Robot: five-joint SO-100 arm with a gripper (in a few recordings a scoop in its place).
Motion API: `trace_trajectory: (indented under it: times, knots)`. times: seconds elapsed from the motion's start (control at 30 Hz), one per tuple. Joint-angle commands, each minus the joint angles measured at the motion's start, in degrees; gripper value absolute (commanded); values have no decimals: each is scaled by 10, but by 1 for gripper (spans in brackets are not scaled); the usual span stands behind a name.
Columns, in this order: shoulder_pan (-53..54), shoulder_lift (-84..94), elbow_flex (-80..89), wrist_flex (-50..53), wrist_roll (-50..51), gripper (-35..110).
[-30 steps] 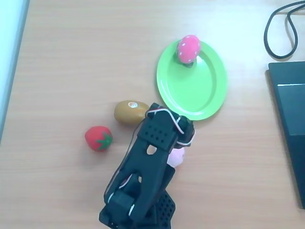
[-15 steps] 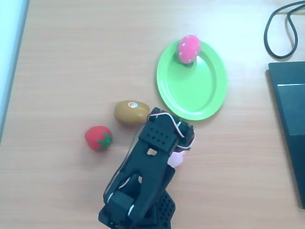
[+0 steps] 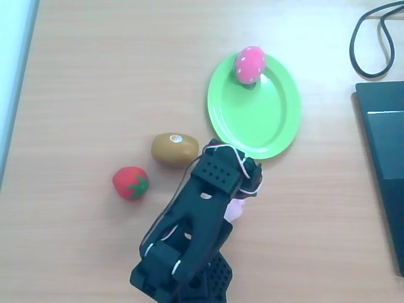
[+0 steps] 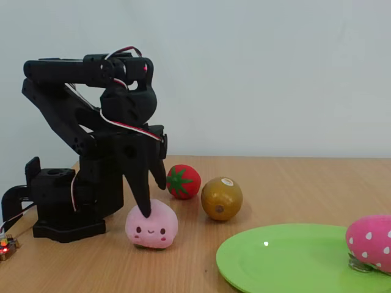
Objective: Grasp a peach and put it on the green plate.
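Straddling peach [image 4: 151, 226] w/ parted fingers, hand [image 4: 153, 195] not clamped; kiwi [image 4: 222, 198] sticker unreadable.

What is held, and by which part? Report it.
Cannot be told: the gripper is down on the top of the peach, which rests on the table, but the jaws' closure is hidden.

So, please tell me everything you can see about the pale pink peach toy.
The peach is a small, round, soft-looking plush, pale pink, with a tiny face of dark dots and a small mouth. It sits upright on the wooden table, left of the green plate in the fixed view. The black pincer comes down on its top, one finger touching it.
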Motion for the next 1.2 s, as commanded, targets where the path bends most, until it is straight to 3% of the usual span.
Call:
trace_trajectory:
  times: [0.0, 0.83, 1.17]
  knots:
    - [15, -10, 14, -19, -5, 49]
    - [13, 25, 158, -163, -12, 46]
    - [11, 44, 184, -168, -9, 39]
